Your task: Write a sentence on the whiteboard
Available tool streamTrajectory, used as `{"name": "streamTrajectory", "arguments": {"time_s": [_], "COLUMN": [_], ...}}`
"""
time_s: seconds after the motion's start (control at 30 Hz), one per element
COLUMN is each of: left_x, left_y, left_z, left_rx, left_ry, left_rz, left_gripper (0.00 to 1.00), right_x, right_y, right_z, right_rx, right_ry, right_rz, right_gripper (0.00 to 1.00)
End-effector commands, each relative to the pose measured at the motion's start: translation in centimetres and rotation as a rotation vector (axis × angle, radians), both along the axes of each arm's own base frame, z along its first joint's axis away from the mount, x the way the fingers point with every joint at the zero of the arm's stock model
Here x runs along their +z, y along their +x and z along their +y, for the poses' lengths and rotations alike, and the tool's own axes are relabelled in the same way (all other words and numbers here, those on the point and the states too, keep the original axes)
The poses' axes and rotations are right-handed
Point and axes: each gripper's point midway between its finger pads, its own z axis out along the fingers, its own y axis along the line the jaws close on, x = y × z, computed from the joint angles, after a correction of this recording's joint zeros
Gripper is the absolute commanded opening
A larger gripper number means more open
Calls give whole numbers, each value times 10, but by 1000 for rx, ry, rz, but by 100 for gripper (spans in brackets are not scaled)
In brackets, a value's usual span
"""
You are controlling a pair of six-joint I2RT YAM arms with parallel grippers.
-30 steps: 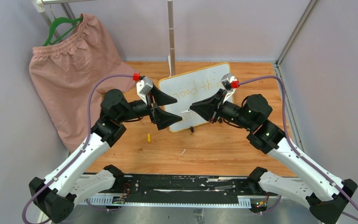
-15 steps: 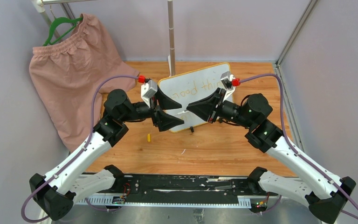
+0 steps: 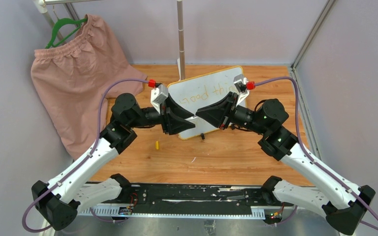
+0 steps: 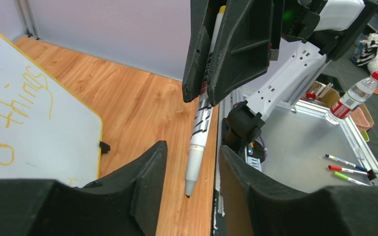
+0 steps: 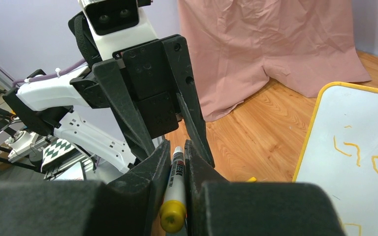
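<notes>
Change: the left hand has come in and half shut around the thin end of the marker, not touching yet; probably a hand-over.
Right hand: clamped on the marker.
Marker: level, thin end toward the left hand.
Whiteboard: back of the desk, behind both hands, long side left to right, words facing up.

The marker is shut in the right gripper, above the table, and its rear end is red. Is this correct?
Not quite: the rear end is yellow, not red. The right wrist view shows it: the marker is shut in the right gripper, above the table, with a yellow end nearest the camera.
</notes>
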Motion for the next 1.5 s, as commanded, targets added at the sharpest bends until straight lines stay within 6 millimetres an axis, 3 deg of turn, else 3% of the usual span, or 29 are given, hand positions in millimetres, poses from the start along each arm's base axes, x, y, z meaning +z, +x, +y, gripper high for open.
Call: {"name": "streamTrajectory", "arguments": {"time_s": [0.0,0.4,0.5,0.6,0.83,0.97,1.47], "left_x": [21,26,29,30,31,31,25], "left_y": [-9,-11,-12,-10,-14,-17,-27], "left_z": [0,2,2,3,3,3,1], "left_rx": [-28,-33,-30,-17,-34,-45,-93], "left_ry": [-36,-43,-48,-51,-52,-51,-44], "left_rz": [-61,-76,-86,-91,-95,-97,-93], "left_gripper": [45,13,1,0,0,0,0], "right_x": [20,14,13,10,5,2,-2], "right_y": [-10,-12,-14,-17,-21,-21,-16], "right_z": [0,0,0,-1,-2,-2,1], "right_rx": [33,40,48,58,72,76,67], "right_ry": [45,34,22,-5,-57,-96,-159], "right_rz": [-45,-39,-31,-16,13,35,90], "right_gripper": [0,0,0,5,31,40,41]}}
